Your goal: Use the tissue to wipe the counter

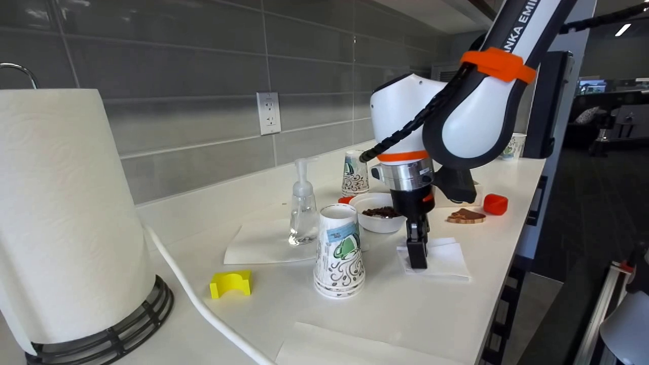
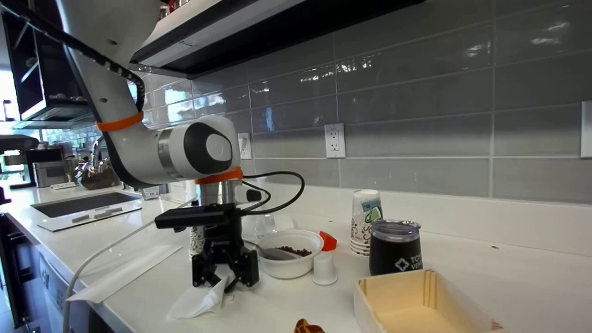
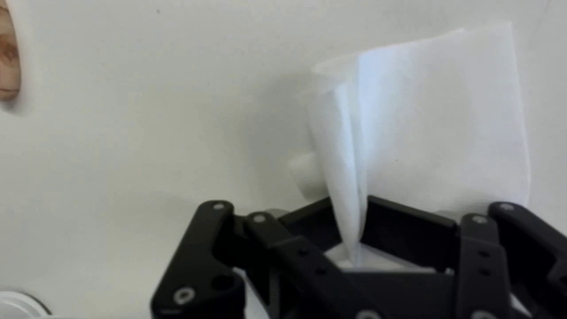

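In an exterior view, the end effector (image 1: 418, 260) pinches a fold of the paper napkin (image 1: 448, 261) on the bench (image 1: 416, 304), and a big wipe could knock over the stacked paper cups (image 1: 338, 248) at the napkin's nine o'clock.

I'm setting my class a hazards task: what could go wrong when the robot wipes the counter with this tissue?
The hand pinches a gathered fold of the tissue, leaving the rest loose, so it might tear or slip out. A wide stroke could bump the nearby bowl and spill its dark bits, or topple a cup stack.
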Robot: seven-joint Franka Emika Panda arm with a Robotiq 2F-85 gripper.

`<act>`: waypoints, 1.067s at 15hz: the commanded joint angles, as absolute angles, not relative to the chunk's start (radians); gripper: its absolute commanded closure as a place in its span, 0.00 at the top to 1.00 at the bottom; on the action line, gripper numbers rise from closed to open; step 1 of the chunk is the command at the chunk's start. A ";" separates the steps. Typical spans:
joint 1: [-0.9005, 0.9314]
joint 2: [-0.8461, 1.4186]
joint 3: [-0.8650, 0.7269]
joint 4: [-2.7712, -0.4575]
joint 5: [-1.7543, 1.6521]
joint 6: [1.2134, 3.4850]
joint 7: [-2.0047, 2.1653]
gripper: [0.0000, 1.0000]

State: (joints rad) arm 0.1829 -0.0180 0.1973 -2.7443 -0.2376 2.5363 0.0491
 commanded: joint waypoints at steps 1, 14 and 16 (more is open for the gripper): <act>0.170 0.004 0.183 -2.744 -0.298 2.621 0.116 0.03; 0.033 -0.022 0.053 -2.742 -0.707 2.484 0.428 0.03; 0.037 -0.019 0.052 -2.752 -0.635 2.462 0.321 0.03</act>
State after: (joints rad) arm 0.0414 -0.0246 0.0579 -2.7413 -0.6638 2.5064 0.3870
